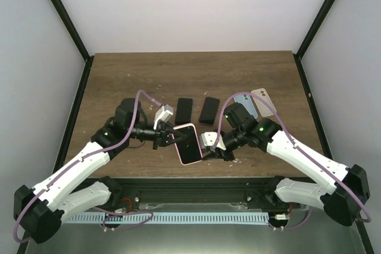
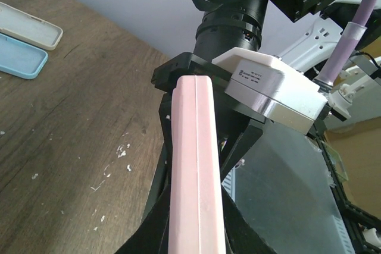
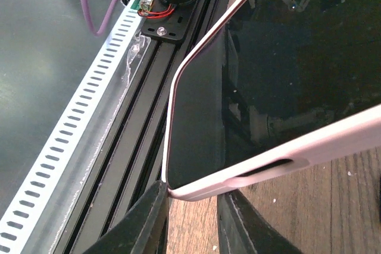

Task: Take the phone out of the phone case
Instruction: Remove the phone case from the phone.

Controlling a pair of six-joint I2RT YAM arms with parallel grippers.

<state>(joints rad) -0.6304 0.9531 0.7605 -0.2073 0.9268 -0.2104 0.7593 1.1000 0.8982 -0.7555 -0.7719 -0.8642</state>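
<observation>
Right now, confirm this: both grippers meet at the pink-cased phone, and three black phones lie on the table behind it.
Not quite. Only two black phones lie behind it, not three; the top view shows that. The left gripper and right gripper do both meet at the pink-cased phone.

2 black phones point(image 1: 184, 110) w/ blue case point(image 1: 244, 104) (beige case point(image 1: 262, 95) beside) on table point(image 1: 119, 81).
</observation>
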